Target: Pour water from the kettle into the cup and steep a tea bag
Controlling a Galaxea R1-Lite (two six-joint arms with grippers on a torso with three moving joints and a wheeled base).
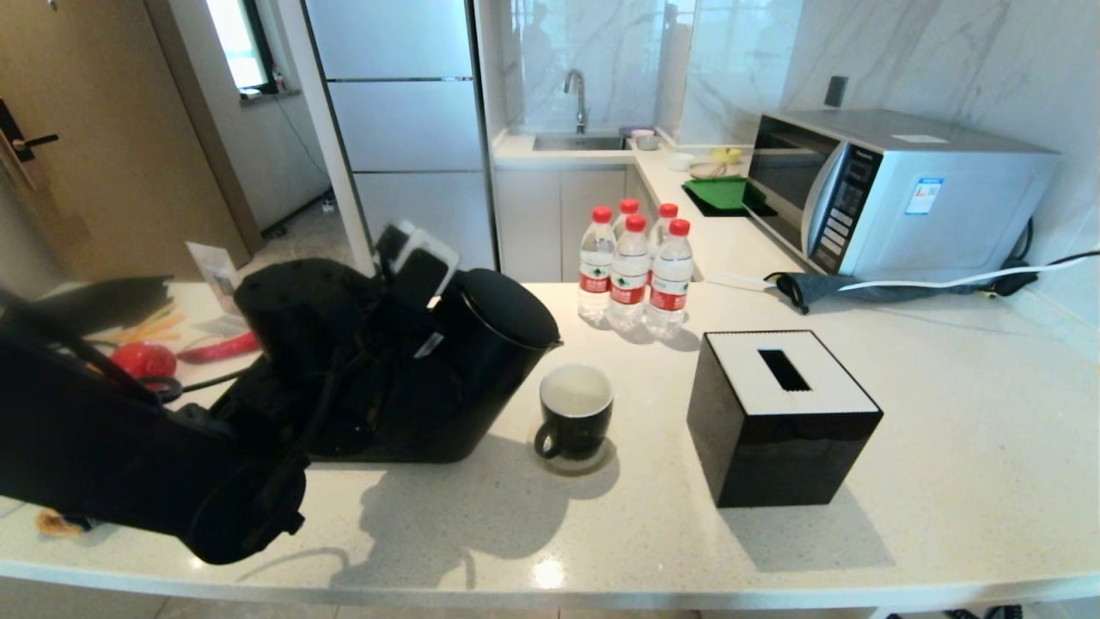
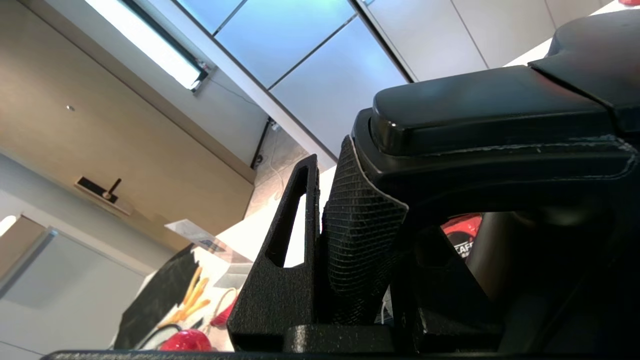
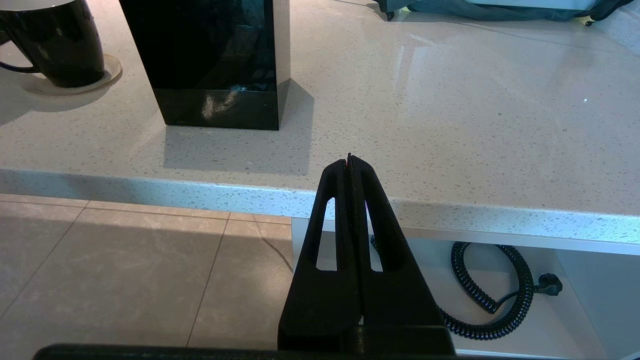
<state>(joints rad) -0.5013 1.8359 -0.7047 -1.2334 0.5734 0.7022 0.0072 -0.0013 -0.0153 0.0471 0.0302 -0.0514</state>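
The kettle [image 1: 481, 361] is tipped over toward the cup [image 1: 575, 411], its lid end leaning to the right and its spout [image 1: 554, 346] just above and to the left of the mug's rim. The cup stands upright on the white counter [image 1: 945, 430], handle facing left, with pale liquid [image 1: 576, 391] showing against its white inside. Whether a stream is running from the spout cannot be made out.

The left gripper [image 2: 380, 220] is clamped on the kettle's handle [image 2: 500, 110]: in the left wrist view one textured finger pad [image 2: 360, 235] presses flat against the handle's black underside, and the fingers stand partly apart with the handle between them. In the head view the left arm [image 1: 129, 447] fills the lower left and covers the kettle's handle and the grip itself, so the contact is seen from the wrist view only.

The right gripper [image 3: 349, 165] is held just off the counter's near edge, its two fingers pressed together and holding nothing.

To the right of the cup sits a black tissue box [image 1: 778, 417] with a white top. Behind the cup stand five red-capped water bottles [image 1: 634, 271], and farther right a microwave [image 1: 894, 193]. Behind the left arm a red packet [image 1: 219, 346] and some yellow sticks are partly hidden; no tea bag can be picked out there.
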